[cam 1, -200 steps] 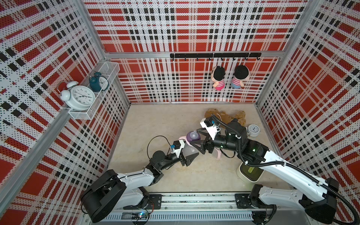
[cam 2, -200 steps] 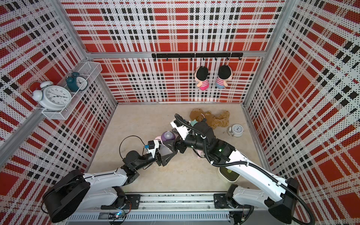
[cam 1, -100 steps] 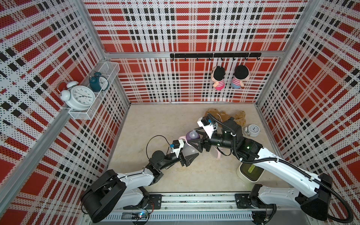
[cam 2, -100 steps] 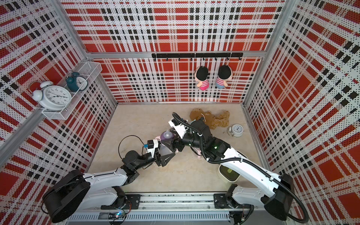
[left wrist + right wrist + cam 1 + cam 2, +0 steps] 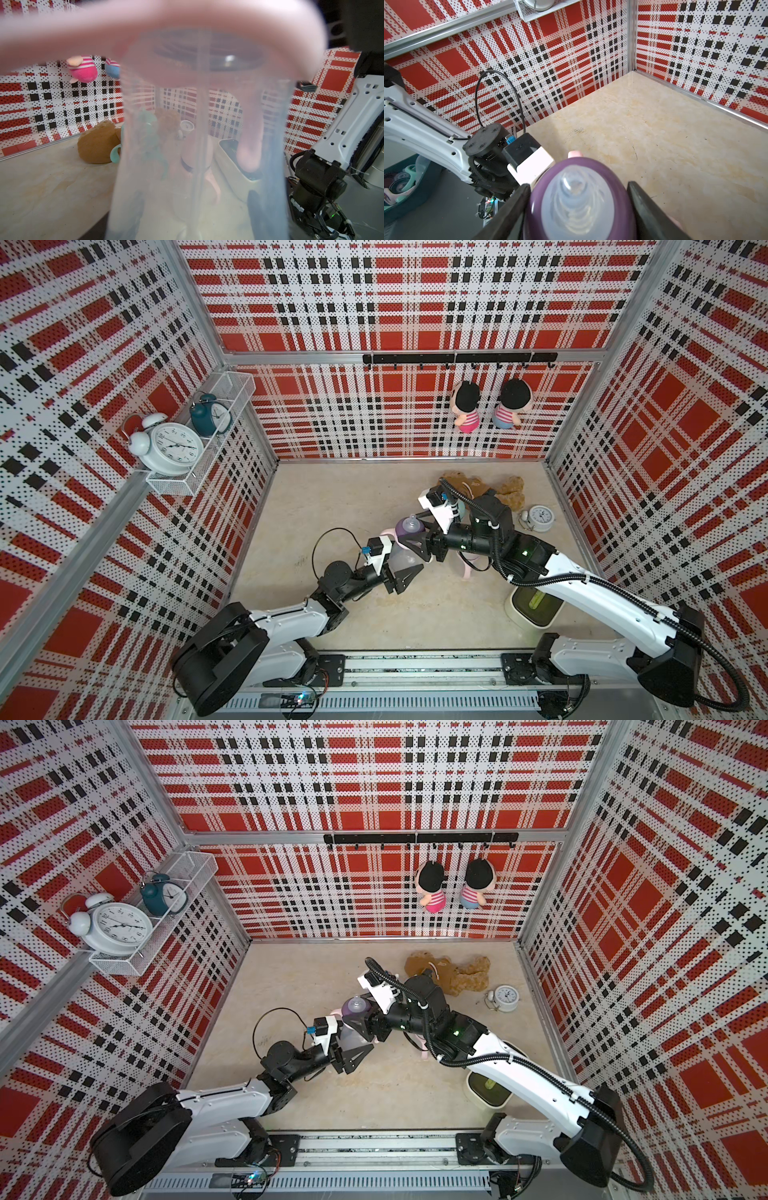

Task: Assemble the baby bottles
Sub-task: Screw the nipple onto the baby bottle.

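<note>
A clear baby bottle [image 5: 400,559] with a pink handle ring [image 5: 388,533] stands upright above the table's middle in both top views, with my left gripper [image 5: 403,563] shut on its body. In the left wrist view the bottle [image 5: 199,145] fills the picture, and the dark fingers [image 5: 256,204] show through it. A purple teat collar [image 5: 405,527] with a clear teat [image 5: 575,203] sits on the bottle's mouth. My right gripper [image 5: 579,207] comes in from the right, and its fingers [image 5: 645,216] press the purple collar [image 5: 623,187] from both sides.
Another thing with a pink handle lies under the right arm. A brown teddy bear [image 5: 512,489], a small white clock [image 5: 540,517] and a white dish [image 5: 534,605] occupy the right side. A teal bin of spare parts [image 5: 402,187] stands beyond the table's front.
The right arm shifted slightly leftwards and its jaws narrowed onto the purple collar. The left arm and the bottle stayed where they were.
</note>
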You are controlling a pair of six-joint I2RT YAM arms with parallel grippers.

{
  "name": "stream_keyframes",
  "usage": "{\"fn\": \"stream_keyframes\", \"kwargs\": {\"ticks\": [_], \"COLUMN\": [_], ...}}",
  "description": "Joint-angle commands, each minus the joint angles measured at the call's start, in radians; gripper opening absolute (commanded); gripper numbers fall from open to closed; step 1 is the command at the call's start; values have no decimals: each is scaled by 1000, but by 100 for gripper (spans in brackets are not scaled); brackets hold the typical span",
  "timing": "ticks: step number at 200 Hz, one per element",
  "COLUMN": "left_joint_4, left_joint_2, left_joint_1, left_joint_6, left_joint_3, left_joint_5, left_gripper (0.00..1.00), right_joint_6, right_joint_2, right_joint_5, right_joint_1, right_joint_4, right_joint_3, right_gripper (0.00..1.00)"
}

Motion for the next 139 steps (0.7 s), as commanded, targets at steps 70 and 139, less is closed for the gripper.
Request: {"fn": "stream_keyframes", "kwargs": {"ticks": [70, 139], "left_joint_4": [-14, -19], "left_joint_2": [-63, 42], "left_joint_1": [-106, -187], "left_joint_6": [98, 144], "left_joint_3": [46, 95], "left_joint_5": [-604, -791], "left_gripper": [0, 0], "right_joint_6": [251, 468], "right_joint_2": [83, 210], "right_joint_5": [433, 750], "right_joint_1": [96, 199], "right_joint_4": [1, -99], "right_joint_3": [56, 189], "right_gripper": [54, 74]}}
